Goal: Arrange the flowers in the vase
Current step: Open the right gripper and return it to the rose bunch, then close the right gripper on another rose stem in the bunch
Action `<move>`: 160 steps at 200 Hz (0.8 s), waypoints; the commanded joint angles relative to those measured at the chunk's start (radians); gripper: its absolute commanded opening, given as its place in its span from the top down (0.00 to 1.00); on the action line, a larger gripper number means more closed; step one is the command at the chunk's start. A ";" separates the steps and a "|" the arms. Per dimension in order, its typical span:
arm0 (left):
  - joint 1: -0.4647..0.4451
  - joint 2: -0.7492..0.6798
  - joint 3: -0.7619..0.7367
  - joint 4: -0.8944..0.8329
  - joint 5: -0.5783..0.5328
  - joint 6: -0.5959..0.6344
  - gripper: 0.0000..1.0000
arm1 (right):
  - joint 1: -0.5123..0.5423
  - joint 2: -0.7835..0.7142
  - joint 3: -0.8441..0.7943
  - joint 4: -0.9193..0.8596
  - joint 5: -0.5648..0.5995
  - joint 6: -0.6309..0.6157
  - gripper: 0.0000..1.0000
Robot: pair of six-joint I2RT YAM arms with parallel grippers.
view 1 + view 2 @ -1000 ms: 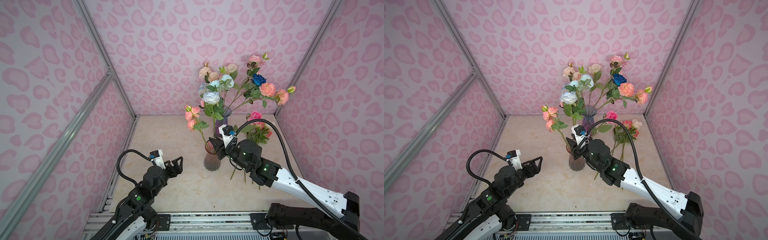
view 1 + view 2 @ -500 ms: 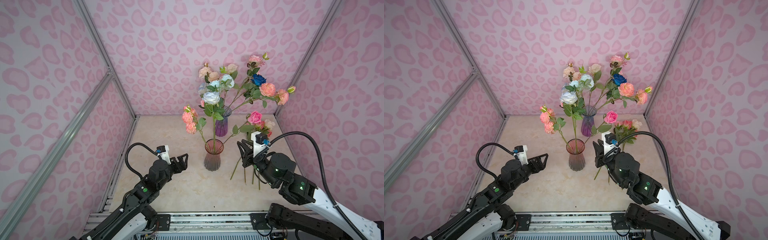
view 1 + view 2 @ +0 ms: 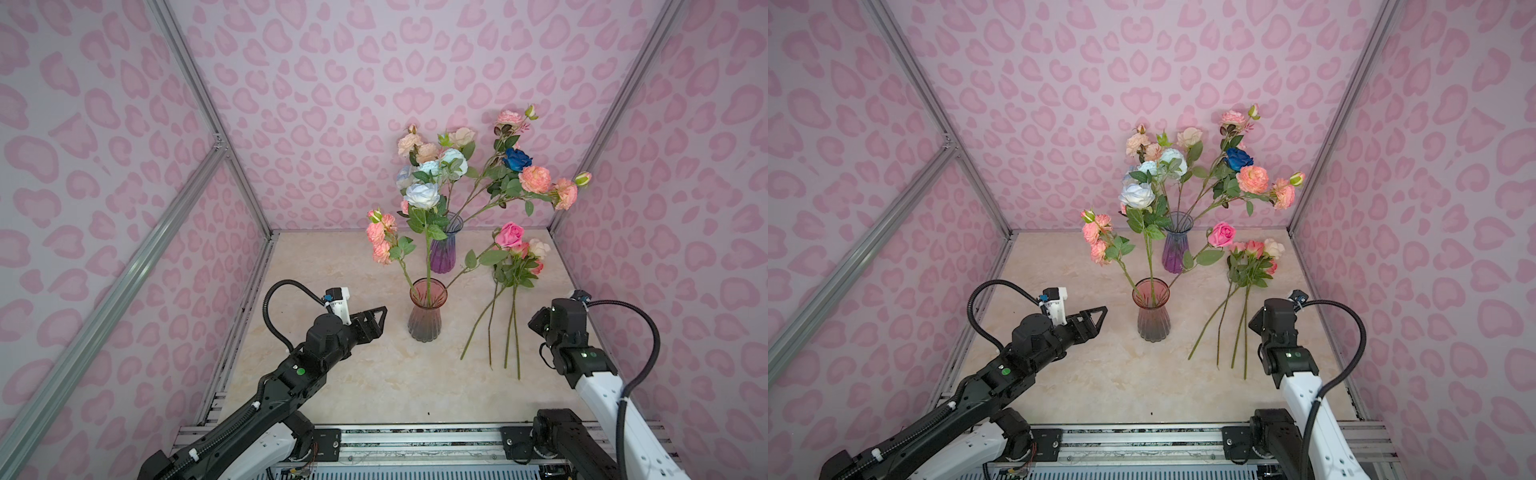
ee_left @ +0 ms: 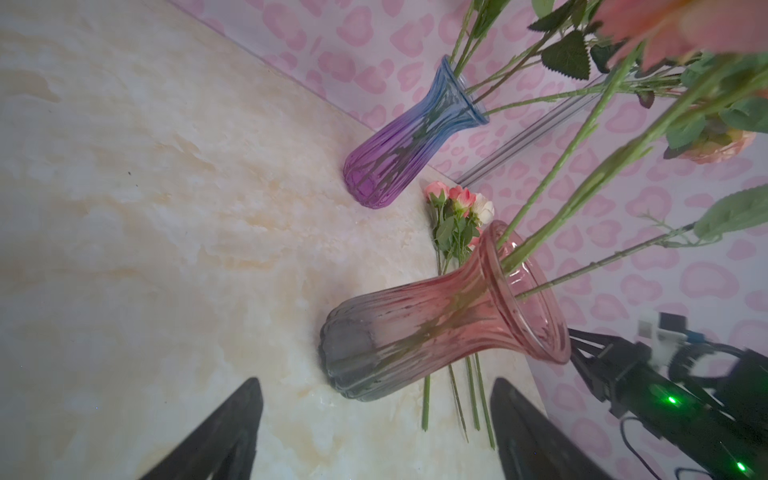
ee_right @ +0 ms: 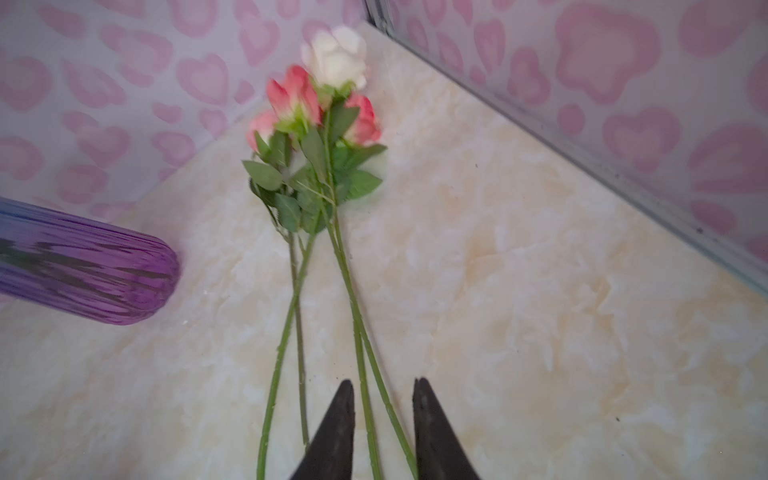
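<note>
Pink heart-print walls (image 3: pixel 332 83) on three sides, pale marbled tabletop (image 3: pixel 353 374) underneath.

Change noted: your right gripper (image 5: pixel 383 380) is no longer at the mouth of the pink vase (image 3: pixel 427 316), where it was a second back. It now sits off to the right, over the lower ends of the loose flowers (image 3: pixel 515 272). Its jaws are a narrow gap apart, with two stems running beneath that gap and nothing clamped. The pink rose (image 3: pixel 510 235) it carried stands free in the pink vase, leaning right. Your left gripper (image 3: pixel 380 315) has come forward to just beside that vase, spread wide and empty.

Reading: one placement looks finished, and you seem to be lining up the next pick.

Count:
- Vases: two. The pink vase is in front and the purple vase (image 3: pixel 442 253) is behind it.
- Stems in the pink vase: three. These are the peach cluster (image 3: pixel 380 239) on the left, the pale blue rose (image 3: pixel 422 194) upright in the middle, and the pink rose.
- Loose on the tabletop: four stems, right of the pink vase, heads toward the back wall. Three are pink-red and one is cream.
- Purple vase: a full spray with one deep blue bloom (image 3: pixel 516 159). Its stems cross too much to count.
</note>
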State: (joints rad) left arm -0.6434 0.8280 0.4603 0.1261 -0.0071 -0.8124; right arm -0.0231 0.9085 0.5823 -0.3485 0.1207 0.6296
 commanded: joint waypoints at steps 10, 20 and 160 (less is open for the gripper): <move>-0.010 0.021 -0.027 0.105 0.033 -0.048 0.12 | -0.039 0.291 0.146 0.041 -0.217 -0.008 0.77; -0.012 0.023 -0.033 0.108 0.033 -0.051 0.12 | -0.040 0.397 0.194 0.059 -0.220 -0.022 0.81; -0.015 -0.059 -0.046 0.019 0.002 -0.030 0.09 | -0.040 0.987 0.627 -0.088 -0.153 -0.233 0.79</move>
State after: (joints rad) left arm -0.6582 0.7727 0.4110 0.1513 0.0002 -0.8566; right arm -0.0639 1.8622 1.1847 -0.4107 -0.0448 0.4282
